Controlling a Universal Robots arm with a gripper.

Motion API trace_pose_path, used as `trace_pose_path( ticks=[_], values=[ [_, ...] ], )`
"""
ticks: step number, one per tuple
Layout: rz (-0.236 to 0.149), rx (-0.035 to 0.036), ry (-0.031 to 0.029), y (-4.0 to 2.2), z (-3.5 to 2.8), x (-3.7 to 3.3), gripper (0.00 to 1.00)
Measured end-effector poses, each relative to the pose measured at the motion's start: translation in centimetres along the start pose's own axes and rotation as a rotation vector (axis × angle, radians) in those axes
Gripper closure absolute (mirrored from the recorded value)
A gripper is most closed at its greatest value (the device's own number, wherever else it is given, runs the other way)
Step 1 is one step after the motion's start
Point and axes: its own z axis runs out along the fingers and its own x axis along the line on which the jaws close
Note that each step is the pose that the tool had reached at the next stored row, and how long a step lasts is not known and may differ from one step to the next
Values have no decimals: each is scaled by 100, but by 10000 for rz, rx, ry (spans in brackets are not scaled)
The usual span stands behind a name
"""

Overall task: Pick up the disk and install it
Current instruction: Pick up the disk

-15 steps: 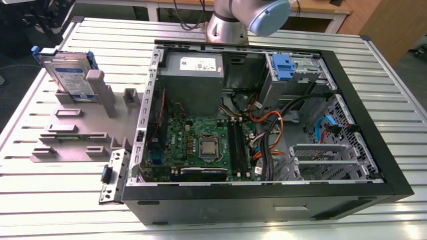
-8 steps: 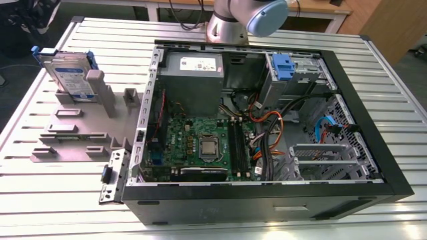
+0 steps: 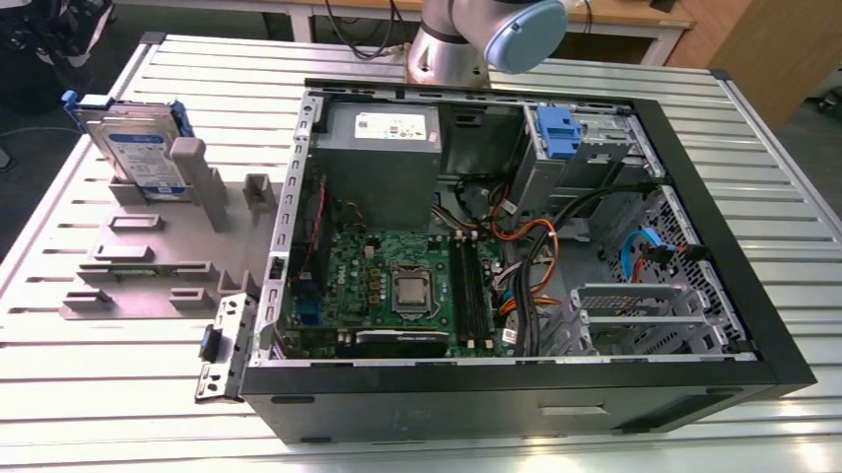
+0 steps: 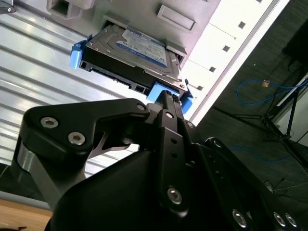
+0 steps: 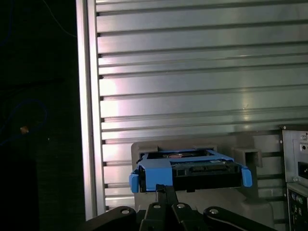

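**Disk on its stand, fingers together and pointed at it**

A ribbed aluminium slat table carries everything. A large black computer case lies open on its side over the middle of the table and reaches toward the edge at the exterior view's right. Inside it are a green motherboard, a grey metal power supply box with a white sticker and a ribbed blue plastic latch piece. Between the case and the table edge at the exterior view's left lies a flat grey plastic fixture with raised slots and posts. At the table's far edge, behind the case, rises the silver arm with its pale blue joint cap.

The disk, a flat silver hard drive with a white-and-blue label in a bright blue plastic carrier, stands on edge in the fixture's far slot, near the table's far corner at the exterior view's left. It stands free there, well apart from the case.

In both wrist views the black gripper points at the disk. Its two fingers are pressed together into one narrow tip with nothing between them. That tip lines up with the carrier's blue end. The wrist views do not show whether it touches the carrier.
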Motion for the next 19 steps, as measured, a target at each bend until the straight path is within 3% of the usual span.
trace_pose_path(
  ticks=[9,19],
  values=[
    [-51,-1,3,0,0,0,89],
    [-368,4,17,0,0,0,89]
  ],
)
